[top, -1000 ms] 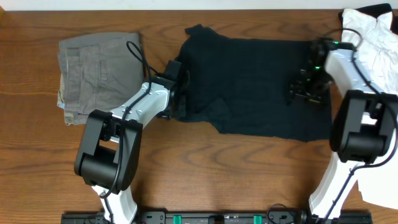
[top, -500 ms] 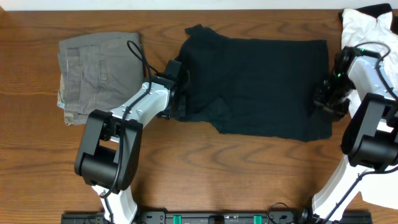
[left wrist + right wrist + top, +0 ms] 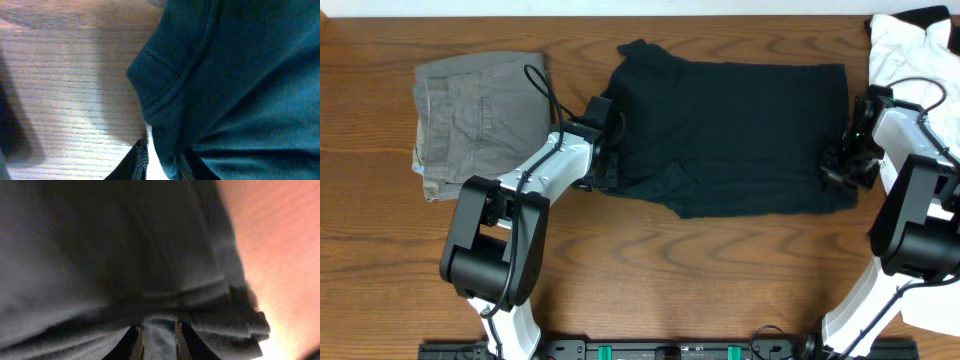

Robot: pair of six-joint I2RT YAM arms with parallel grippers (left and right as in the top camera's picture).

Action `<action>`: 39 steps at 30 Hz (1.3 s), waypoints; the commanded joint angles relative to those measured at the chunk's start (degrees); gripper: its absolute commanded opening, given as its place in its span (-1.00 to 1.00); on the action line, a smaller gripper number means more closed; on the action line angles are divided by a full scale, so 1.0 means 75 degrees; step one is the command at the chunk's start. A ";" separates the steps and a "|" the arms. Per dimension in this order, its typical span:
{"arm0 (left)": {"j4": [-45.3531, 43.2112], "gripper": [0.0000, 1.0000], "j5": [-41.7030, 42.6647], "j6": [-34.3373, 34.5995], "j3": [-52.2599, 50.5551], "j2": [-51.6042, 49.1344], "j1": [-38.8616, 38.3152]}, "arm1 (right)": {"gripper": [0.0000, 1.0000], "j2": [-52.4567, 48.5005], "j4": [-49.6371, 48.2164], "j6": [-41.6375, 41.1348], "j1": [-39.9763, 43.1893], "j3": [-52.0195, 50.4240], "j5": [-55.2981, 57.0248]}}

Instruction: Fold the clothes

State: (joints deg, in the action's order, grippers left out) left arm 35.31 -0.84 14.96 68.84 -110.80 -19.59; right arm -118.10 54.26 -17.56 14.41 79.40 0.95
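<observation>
Wooden table (image 3: 720,280) had the dark shirt (image 3: 740,130) spread mid-table, long axis left-right, left gripper (image 3: 603,168) clamped on its left edge, right gripper (image 3: 838,172) pinching its right edge, so the fabric lay inward between both arms.

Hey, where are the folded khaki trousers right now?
In the overhead view, the folded khaki trousers lie on the left side of the table, beside the dark shirt that the left gripper holds.
</observation>
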 commanded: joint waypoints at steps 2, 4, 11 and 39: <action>0.0003 -0.57 -0.0329 -0.0050 0.0189 -0.0154 0.0041 | -0.57 -0.0385 -0.0801 0.0047 0.0032 -0.0146 0.0356; 0.0003 -0.57 -0.0329 -0.0050 0.0189 -0.0154 0.0041 | -0.49 -0.0478 -0.1014 0.0064 0.0023 -0.0146 0.0356; -0.0070 -0.56 -0.0731 -0.0111 0.0294 -0.0070 0.0038 | -0.38 -0.0600 -0.1236 0.0061 -0.0012 -0.0149 0.0356; 0.0064 -0.26 0.0624 -0.2229 0.0702 0.0711 -0.2439 | -0.09 -0.0600 -0.1084 0.0061 -0.0017 -0.0152 0.0358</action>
State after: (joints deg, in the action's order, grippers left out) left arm 35.64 3.25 2.55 73.78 -103.50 -37.10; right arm -118.34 46.54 -17.32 14.41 79.77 3.42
